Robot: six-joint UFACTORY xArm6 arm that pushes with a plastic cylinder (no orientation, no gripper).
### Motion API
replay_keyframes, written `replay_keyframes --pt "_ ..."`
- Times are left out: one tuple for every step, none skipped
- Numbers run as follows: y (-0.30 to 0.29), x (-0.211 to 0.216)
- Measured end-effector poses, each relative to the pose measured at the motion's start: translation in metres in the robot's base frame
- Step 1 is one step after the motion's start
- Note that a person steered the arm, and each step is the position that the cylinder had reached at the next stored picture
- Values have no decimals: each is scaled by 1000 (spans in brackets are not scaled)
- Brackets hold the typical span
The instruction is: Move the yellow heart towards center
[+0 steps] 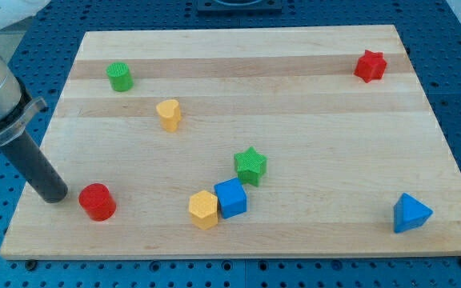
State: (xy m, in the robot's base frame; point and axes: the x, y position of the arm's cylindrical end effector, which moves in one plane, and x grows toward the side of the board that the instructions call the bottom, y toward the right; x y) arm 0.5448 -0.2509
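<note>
You have not started the push yet: the small yellow heart-shaped block sits upper left of the wooden board's center, while my tip, without jaws and holding nothing, rests beside the red cylinder block.

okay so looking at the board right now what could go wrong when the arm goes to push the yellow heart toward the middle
1. My tip sits at the view's lower left, right beside the red cylinder block, far from the yellow heart block; a careless approach could knock the cylinder.
2. Overshooting the push could drive the heart into the green star block, which stands close to the blue cube block and the yellow hexagonal block below it.
</note>
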Motion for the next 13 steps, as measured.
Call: replay_keyframes --pt "-4 -42" --pt "1 -50" --pt "48 -58" --pt "49 -58" --pt "56 -85" --pt "56 -86" --pt "56 -91" --pt "60 -131" --pt "61 -145" --pt "81 -157" --pt "111 -162" --pt "144 -162" --pt "202 -162"
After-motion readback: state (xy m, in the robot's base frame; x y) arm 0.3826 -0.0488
